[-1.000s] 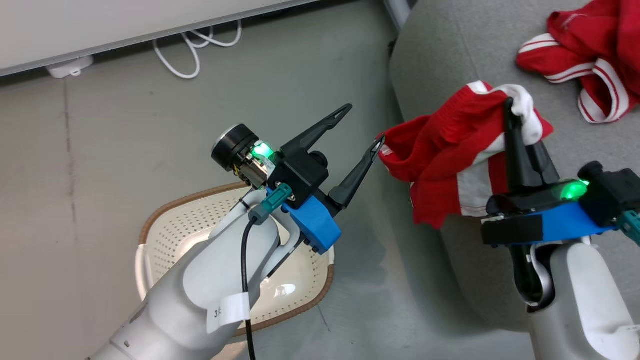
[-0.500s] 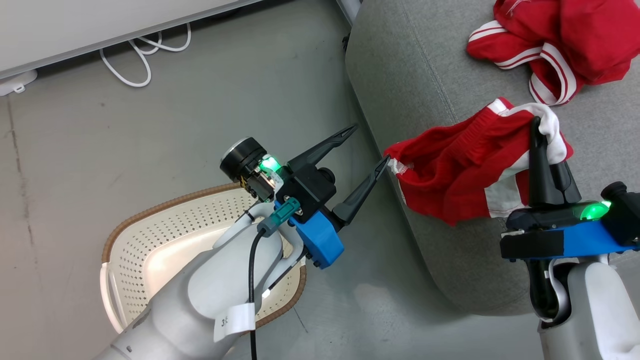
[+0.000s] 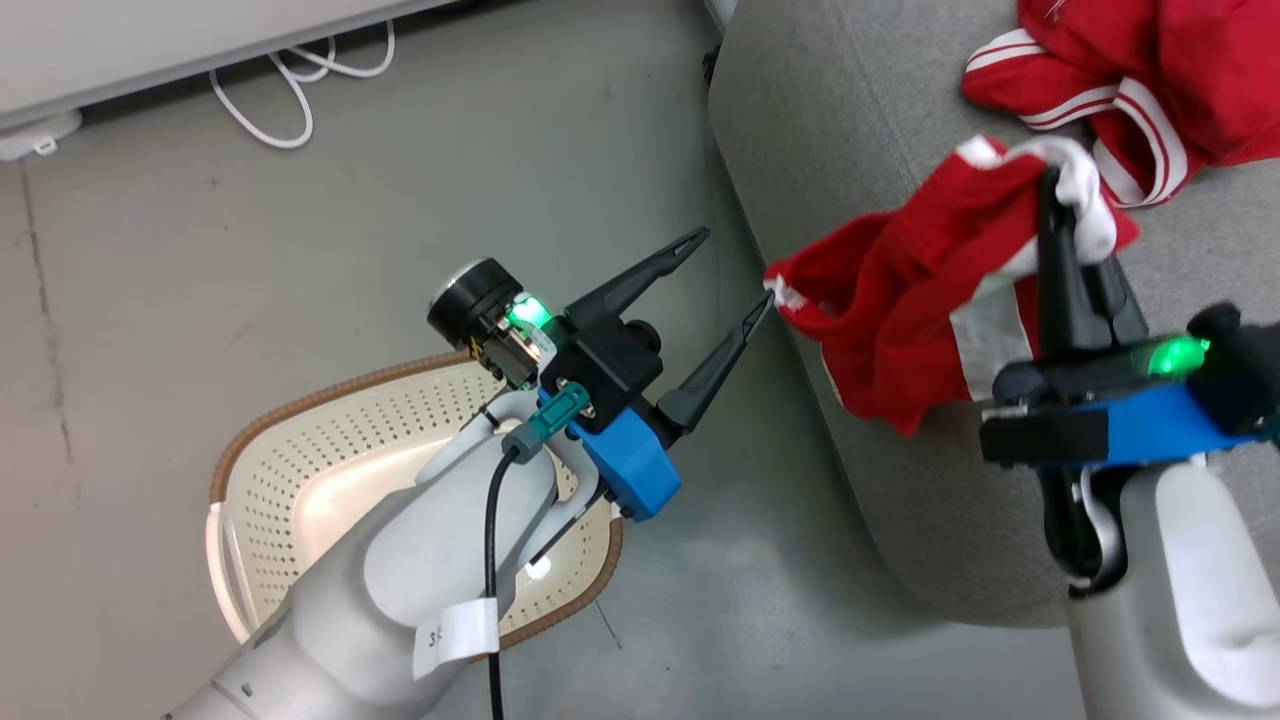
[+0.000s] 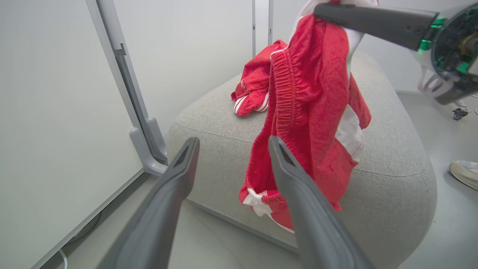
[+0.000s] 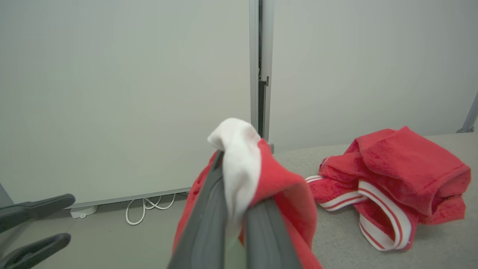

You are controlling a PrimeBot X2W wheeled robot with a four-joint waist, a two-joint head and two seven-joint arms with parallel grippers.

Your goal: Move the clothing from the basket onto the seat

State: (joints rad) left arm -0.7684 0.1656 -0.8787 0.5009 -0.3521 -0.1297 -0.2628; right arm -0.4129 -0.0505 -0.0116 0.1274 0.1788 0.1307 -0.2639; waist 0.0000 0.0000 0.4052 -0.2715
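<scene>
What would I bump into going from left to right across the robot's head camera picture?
basket → left gripper, open → hanging red garment, pinched by the right gripper → second red garment, on the seat

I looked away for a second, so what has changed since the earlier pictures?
The right claw carried the held garment farther over the seat, closer to the second garment lying there. The head view also shifted. Unchanged: right claw shut on it, left claw open and empty, basket on the floor.
</scene>
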